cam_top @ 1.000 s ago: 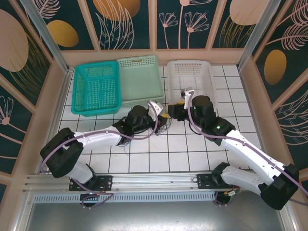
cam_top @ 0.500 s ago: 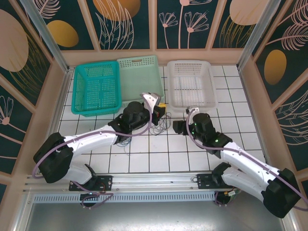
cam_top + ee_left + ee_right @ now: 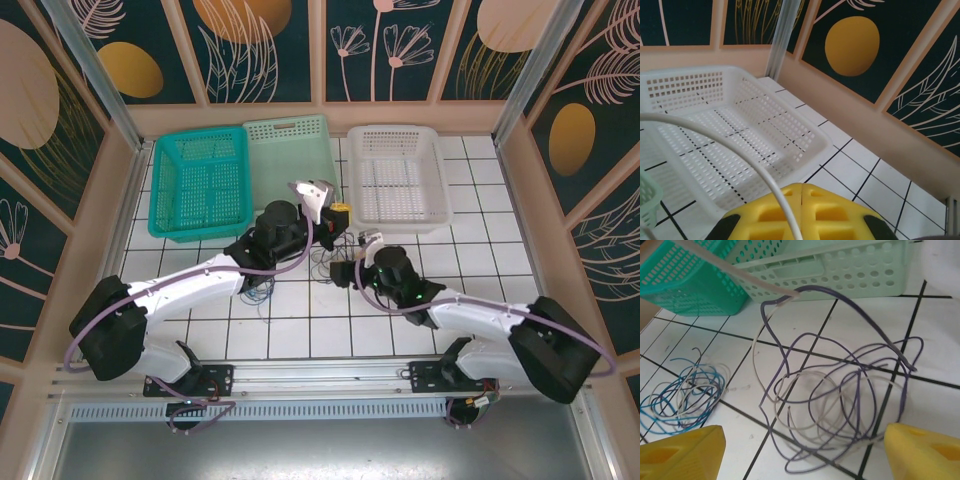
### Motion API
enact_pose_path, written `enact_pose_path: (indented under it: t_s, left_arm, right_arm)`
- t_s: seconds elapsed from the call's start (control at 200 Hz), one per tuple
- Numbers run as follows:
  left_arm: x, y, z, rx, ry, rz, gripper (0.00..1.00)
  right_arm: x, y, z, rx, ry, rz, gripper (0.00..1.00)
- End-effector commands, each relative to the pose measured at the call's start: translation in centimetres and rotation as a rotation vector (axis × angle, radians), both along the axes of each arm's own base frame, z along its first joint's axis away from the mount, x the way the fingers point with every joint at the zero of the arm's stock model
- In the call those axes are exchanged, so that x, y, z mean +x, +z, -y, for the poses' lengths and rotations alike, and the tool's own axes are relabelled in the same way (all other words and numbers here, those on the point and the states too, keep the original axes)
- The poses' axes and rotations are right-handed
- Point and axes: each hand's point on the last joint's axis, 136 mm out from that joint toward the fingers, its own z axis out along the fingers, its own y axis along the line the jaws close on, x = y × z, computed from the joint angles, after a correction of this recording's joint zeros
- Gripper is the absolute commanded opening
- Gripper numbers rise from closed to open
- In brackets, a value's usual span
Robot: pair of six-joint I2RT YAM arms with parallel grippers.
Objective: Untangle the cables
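Lab robot cell; patterned wall panels (image 3: 260, 50), tiled floor (image 3: 330, 335), aluminium rail (image 3: 300, 378)

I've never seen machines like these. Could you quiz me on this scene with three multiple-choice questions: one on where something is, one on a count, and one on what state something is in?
1. Where does the purple-and-pale tangle lie?
A in a basket; B on the tiles near the pale green basket; C draped over an arm.
2. How many baskets stand at the back?
A two; B three; C five.
3. How do the right gripper's fingers stand?
A wide apart; B pressed together; C clamped on a basket rim.

Answers:
1. B: most of its loops rest on the tiles in the right wrist view.
2. B: the teal basket, pale green basket and white basket sit side by side.
3. A: the yellow fingers sit at opposite bottom corners of its view.
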Motion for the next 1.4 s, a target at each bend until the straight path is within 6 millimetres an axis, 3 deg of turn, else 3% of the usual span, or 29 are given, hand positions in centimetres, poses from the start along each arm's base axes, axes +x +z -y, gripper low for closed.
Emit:
enact_pose_path:
  t_s: [0.0,0.305,0.325,0.485,0.666,0.901,1.391]
  left_arm:
    - [-0.4,2.8,0.0,-0.059,-0.019,0.017,0.0]
    - [-1.1,3.8,0.7,-0.114,-0.068,-0.013,0.0]
    - [-1.1,5.3,0.9,-0.14,-0.074,0.007,0.0]
    - [-1.0,7.4,0.4,-0.142,-0.051,0.042,0.0]
    - [-0.6,10.3,-1.5,-0.103,0.029,0.114,0.0]
    - [0.5,11.5,-4.5,-0.036,0.181,0.176,0.0]
    - [-0.1,22.0,-9.2,-0.122,0.339,0.405,0.0]
  right_arm:
    - [1.9,3.1,-1.9,0.076,-0.008,0.096,0.84]
    - [3.8,2.2,-4.1,0.141,-0.048,0.074,0.89]
    - [4.1,2.0,-4.2,0.138,-0.057,0.071,0.89]
    - [5.2,-0.5,-4.7,0.067,-0.096,0.014,0.78]
    - [4.3,-2.1,-3.4,0.055,-0.126,-0.032,0.78]
    - [2.9,-2.8,-2.2,0.053,-0.12,-0.06,0.78]
    - [1.5,-5.6,1.1,-0.032,-0.202,-0.131,0.79]
